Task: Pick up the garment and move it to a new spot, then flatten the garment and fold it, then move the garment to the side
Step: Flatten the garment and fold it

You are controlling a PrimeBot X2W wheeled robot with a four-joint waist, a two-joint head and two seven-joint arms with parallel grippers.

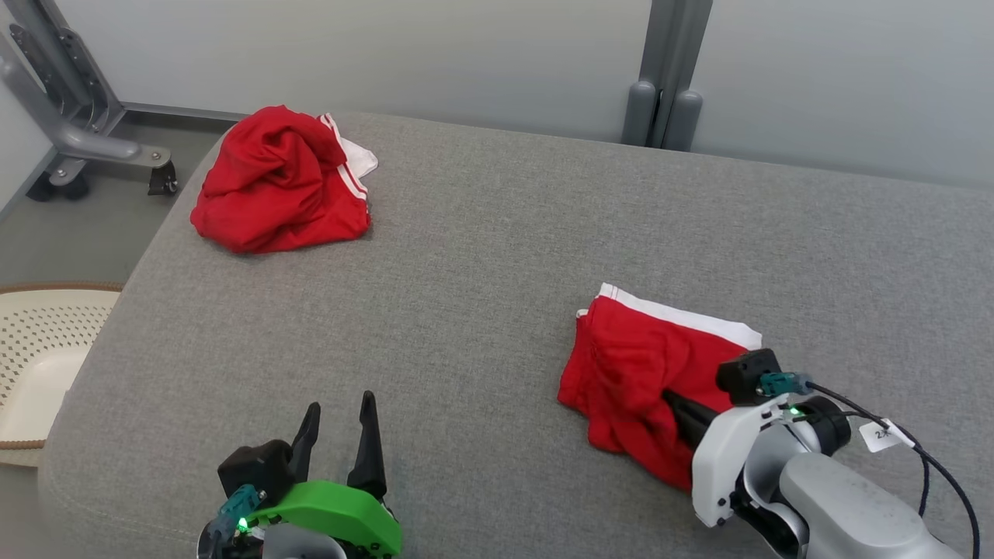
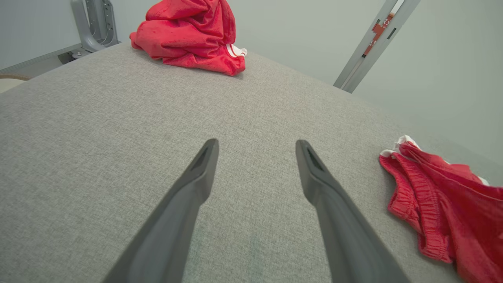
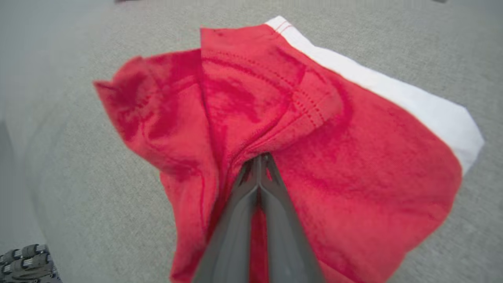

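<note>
The red shorts [image 1: 629,365] lie on the right half of the grey upholstered surface [image 1: 497,233], near its front edge, roughly folded, with a white band running along their far side. The right gripper [image 1: 669,397] reaches in from the lower right, and its two dark fingers are pressed together on a fold of the red fabric near the middle of the shorts. In the right wrist view the cloth gathers into creases that run toward the fingertips [image 3: 259,157], with a stitched hem curving just beyond them; the rest of the shorts [image 3: 353,165] spreads out over the grey weave. The left gripper [image 1: 340,404] sits at the lower left above bare surface, its fingers spread wide with nothing between them. In the left wrist view the same gap [image 2: 256,142] opens over the grey cloth, and the shorts' elastic waistband [image 2: 416,192] shows off to the right, well apart from it. A second red garment [image 1: 279,182], with white trim, lies crumpled in a heap at the far left corner of the surface. Beyond the left edge, a cream perforated basket [image 1: 39,349] stands on the floor, and a grey metal frame on castors [image 1: 78,140] stands behind it near the wall.
</note>
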